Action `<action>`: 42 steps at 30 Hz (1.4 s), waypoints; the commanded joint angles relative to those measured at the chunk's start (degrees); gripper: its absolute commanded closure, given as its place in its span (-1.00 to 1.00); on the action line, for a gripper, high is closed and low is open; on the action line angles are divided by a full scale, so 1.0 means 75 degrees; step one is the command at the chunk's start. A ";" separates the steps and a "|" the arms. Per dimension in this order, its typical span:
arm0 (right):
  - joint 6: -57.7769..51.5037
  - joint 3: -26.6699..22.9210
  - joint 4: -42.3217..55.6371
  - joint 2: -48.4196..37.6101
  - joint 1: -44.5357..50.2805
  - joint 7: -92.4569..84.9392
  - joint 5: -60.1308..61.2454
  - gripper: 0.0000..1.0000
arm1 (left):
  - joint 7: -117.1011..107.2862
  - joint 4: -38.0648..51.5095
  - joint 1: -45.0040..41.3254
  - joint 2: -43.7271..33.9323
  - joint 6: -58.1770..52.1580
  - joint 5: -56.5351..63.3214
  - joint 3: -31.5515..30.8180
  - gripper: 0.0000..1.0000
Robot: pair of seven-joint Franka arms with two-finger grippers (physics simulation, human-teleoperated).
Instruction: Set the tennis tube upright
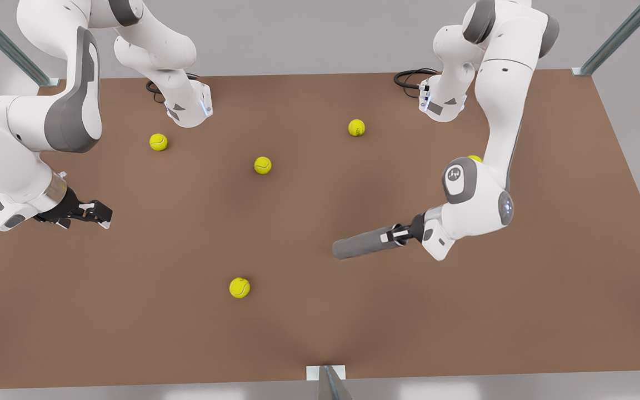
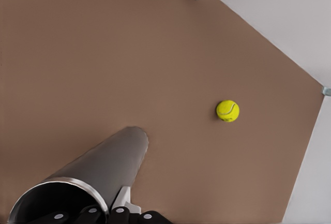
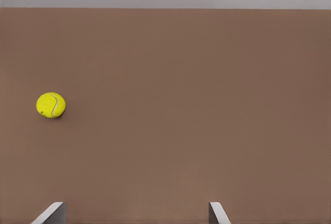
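left tool (image 1: 391,235) grips tennis tube (image 1: 360,245).

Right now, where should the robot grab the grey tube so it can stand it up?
At its open, pale-rimmed end, where the left tool already pinches the wall. The tube lies tilted towards the table, so gripping that end lets it swing upright. The right tool waits, open.

Soft even light, faint diffuse shadows.

The tennis tube (image 1: 360,245) is held tilted down towards the table (image 1: 520,311) at the front view's right; tennis balls (image 1: 239,287) are scattered to its left.
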 commanded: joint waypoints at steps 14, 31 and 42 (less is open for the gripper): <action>0.0082 0.0012 0.0000 -0.0001 0.0012 0.0000 0.0012 -1.00 | -0.0892 0.0328 -0.0199 -0.0088 -0.0586 0.3206 -0.0071 0.57; 0.0235 0.0281 0.0246 0.0105 0.0000 -0.0023 0.0024 -1.00 | -0.1208 0.0704 -0.0328 0.0006 -0.1395 0.5153 -0.0059 0.57; 0.0235 0.0246 0.0317 0.0152 -0.0059 0.0023 0.0059 -1.00 | -0.1384 0.0727 -0.0340 0.0053 -0.1700 0.5575 -0.0059 0.57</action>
